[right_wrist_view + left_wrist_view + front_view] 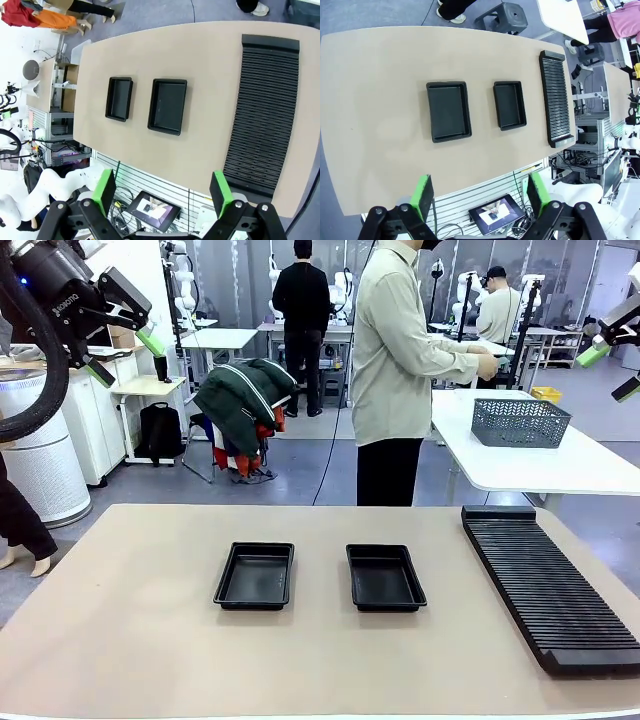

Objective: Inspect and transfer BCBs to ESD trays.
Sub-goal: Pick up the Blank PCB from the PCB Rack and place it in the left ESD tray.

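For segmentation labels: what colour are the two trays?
Black, both the left tray and the right tray; clearest in the front view.

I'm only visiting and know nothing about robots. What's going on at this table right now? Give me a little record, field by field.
Table: beige, shared with a person
Left tray: black, empty, left of centre
Right tray: black, empty, beside the left one, not touching
Rack: long, black, ribbed, on the robot's right side
Left gripper: raised above the table, open, holding nothing
Right gripper: raised, open, holding nothing
Person: standing at the far side, turned toward a white side table
Basket: grey mesh, on that side table
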